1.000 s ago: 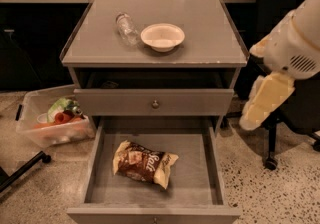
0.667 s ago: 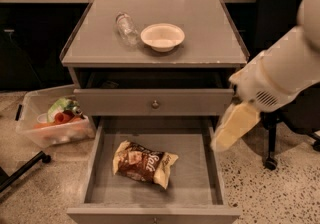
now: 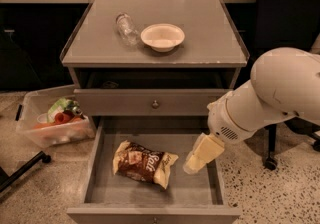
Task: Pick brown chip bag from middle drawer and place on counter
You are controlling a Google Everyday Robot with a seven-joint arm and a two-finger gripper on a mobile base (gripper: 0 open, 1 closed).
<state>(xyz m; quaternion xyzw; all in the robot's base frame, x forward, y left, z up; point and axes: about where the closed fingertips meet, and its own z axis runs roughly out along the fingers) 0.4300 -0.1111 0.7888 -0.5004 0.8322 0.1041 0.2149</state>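
Note:
The brown chip bag [image 3: 143, 163] lies flat on the grey floor of the open middle drawer [image 3: 100, 188], left of centre, with cream ends and white script showing. My gripper [image 3: 194, 165] hangs from the white arm over the right part of the drawer, just right of the bag and not touching it. The counter [image 3: 205, 33] is the grey top slab of the cabinet above.
A white bowl [image 3: 162, 37] and a clear bottle lying on its side [image 3: 126, 28] sit on the counter. A drawer front with a round knob [image 3: 155, 103] is above the open drawer. A clear bin of items [image 3: 52, 123] stands on the floor at left. A black chair [image 3: 287, 13] is at right.
My arm has swung left and down from beside the cabinet, bringing the gripper into the space over the right side of the drawer. The bag has not moved.

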